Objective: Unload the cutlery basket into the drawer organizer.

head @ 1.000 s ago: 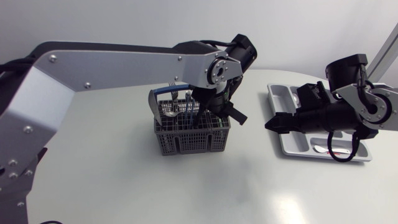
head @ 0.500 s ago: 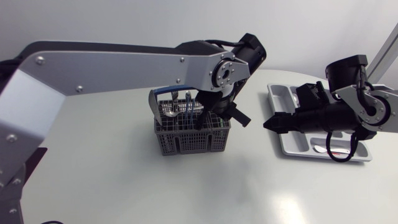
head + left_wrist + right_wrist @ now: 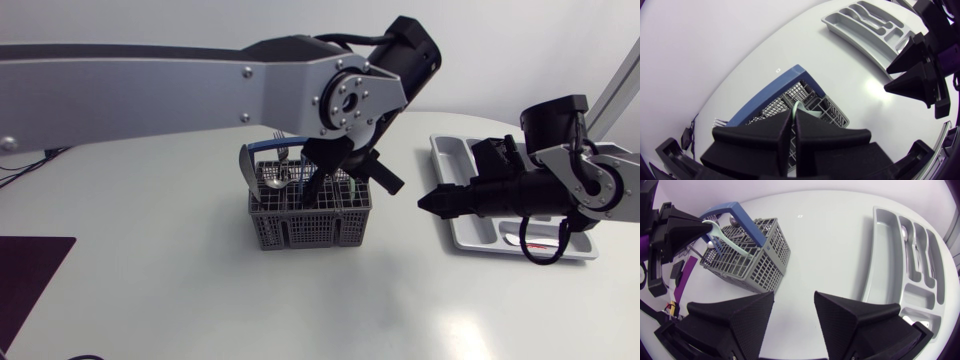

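Note:
The grey cutlery basket [image 3: 308,215] with a blue handle [image 3: 262,149] stands mid-table. My left gripper [image 3: 322,186] hangs over its right half, shut on a pale green utensil [image 3: 729,241] that slants from the fingertips down into the basket [image 3: 751,260]. In the left wrist view the green handle [image 3: 796,106] shows pinched between the fingers, with the basket [image 3: 827,107] below. Forks and a spoon [image 3: 281,166] stand in the basket's left half. My right gripper [image 3: 432,201] is open, level with the basket's right side, between it and the grey drawer organizer [image 3: 452,190].
The organizer [image 3: 880,245] holds some cutlery [image 3: 909,236] in its long compartments and a red-marked piece [image 3: 541,243] near its front end. My right gripper [image 3: 794,314] has bare table ahead of it. The tabletop in front of the basket is bare.
My left arm has risen, drawing the green utensil upward out of the basket. My right gripper has edged slightly towards the basket.

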Available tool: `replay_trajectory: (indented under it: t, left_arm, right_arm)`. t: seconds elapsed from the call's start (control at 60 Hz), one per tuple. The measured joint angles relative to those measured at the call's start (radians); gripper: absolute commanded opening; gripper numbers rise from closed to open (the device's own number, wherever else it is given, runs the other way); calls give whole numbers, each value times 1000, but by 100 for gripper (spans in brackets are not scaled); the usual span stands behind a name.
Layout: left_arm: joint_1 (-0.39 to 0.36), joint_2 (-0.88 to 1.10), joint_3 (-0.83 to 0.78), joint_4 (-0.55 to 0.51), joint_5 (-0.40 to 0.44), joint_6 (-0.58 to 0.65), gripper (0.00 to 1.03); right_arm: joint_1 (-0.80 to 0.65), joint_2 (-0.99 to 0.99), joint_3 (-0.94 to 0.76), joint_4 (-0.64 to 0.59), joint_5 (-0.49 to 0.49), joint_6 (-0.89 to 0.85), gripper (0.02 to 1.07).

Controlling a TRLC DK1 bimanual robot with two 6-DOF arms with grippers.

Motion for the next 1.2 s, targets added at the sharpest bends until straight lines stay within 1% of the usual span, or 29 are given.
replay_trajectory:
  t: [0.167, 0.233, 0.283, 0.367, 0.5, 0.6, 0.717, 0.783, 0.833, 0.95, 1.2]
  left_arm:
    - [-6, -86, -61, 48, -4, 19, 5]
    - [-9, -125, -85, 60, -3, 19, 5]
    - [-10, -156, -98, 66, 15, 19, 5]
    - [-1, -202, -112, 67, 79, 19, 5]
    - [36, -266, -121, 55, 230, 17, 5]
    - [73, -282, -121, 10, 349, 10, 5]
    - [102, -280, -121, -63, 456, -9, 5]
    - [116, -273, -117, -109, 517, -14, 5]
    - [124, -264, -111, -129, 550, -17, 5]
    - [142, -240, -100, -152, 612, -32, 5]
    - [147, -226, -98, -158, 645, -40, 5]
  right_arm:
    - [1, -71, -51, 64, -35, -21, 62]
    - [11, -127, -81, 98, -51, -66, 62]
    - [29, -179, -106, 119, -36, -122, 62]
    - [89, -272, -135, 124, 5, -215, 62]
    - [167, -369, -145, 121, 36, -293, 62]
    - [223, -396, -145, 120, 51, -321, 62]
    - [294, -406, -145, 120, 58, -342, 62]
    - [337, -407, -145, 120, 78, -353, 62]
    - [365, -407, -145, 121, 89, -361, 62]
    - [441, -407, -150, 140, 164, -376, 62]
    - [569, -349, -172, 236, 305, -383, 61]
